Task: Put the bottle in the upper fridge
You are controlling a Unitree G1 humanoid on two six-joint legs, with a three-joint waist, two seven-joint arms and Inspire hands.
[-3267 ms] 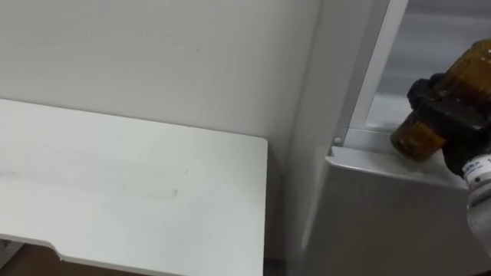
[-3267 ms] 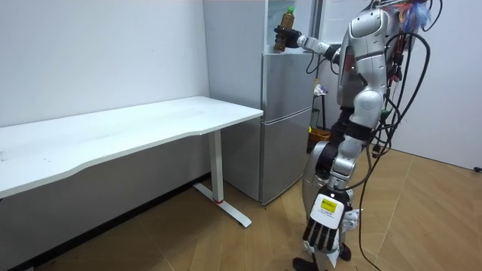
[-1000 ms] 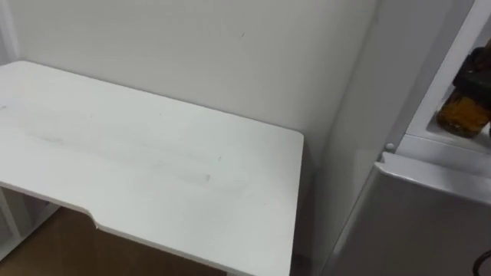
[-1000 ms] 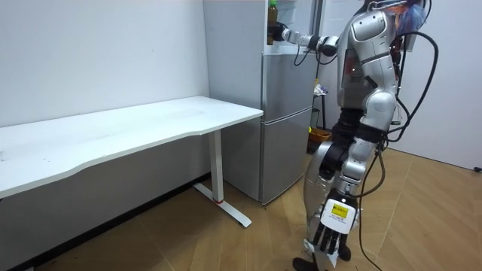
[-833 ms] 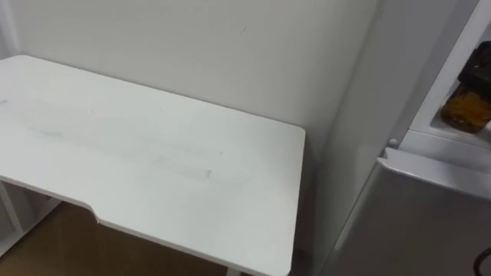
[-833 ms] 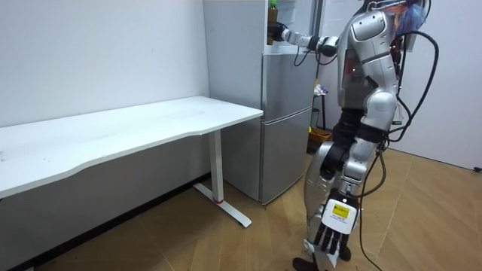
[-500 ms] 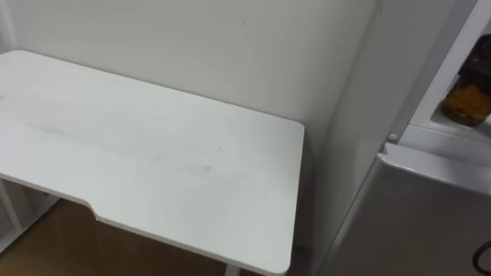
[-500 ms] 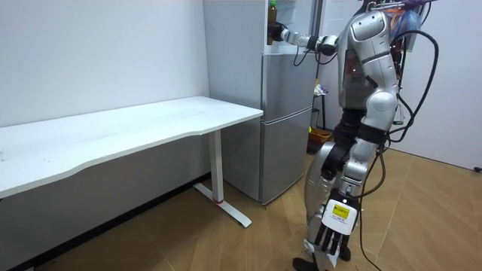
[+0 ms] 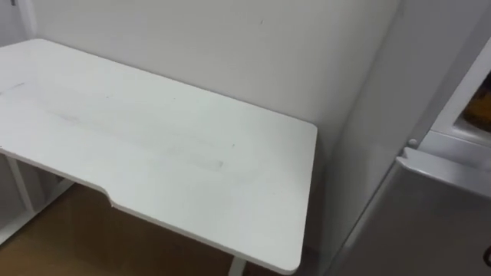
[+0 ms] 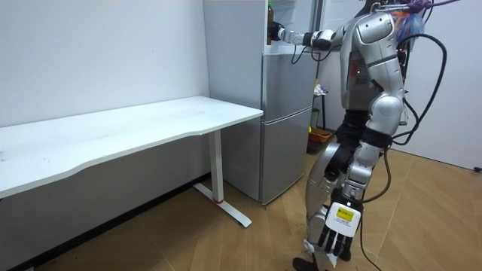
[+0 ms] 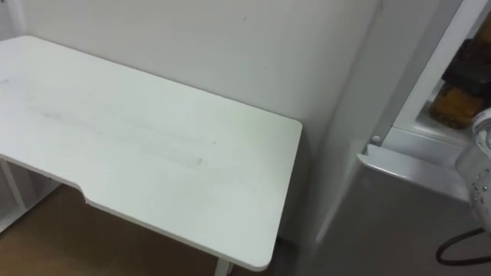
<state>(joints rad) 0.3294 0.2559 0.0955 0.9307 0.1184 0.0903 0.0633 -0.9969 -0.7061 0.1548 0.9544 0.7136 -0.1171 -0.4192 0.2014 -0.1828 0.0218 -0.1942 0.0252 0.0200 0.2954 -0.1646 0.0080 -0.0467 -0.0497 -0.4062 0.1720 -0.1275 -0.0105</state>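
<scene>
- Deeper in than three seconds back: bottle [image 11: 454, 106], then out at the lip of the upper opening, now past the edge and in over the shelf [image 11: 420, 126].
- Nearest, low by the leg in the room view: left hand [image 10: 337, 233], hanging, fingers slack and straight, holding nothing.
- Next out: table [image 11: 153, 130], flat, matt white, thin-topped, rounded at the corner, just beside the fridge [image 11: 391, 230].
- Fridge front below the opening: smooth grey metal, faintly glossy, square-edged, with a white plastic frame above.
- Farthest: right hand [image 11: 472, 73], dark, seemingly wrapped round the middle of the bottle.
- Bottle body: round, brown, see-through, probably smooth and a little slippery.
- Step in hand, by the look of it: setting down inside the upper fridge. Contact of base with shelf: cannot tell.
- Next move calls for lowering to a flat stand, loosening the fingers, then drawing straight back without knocking the bottle over.
</scene>
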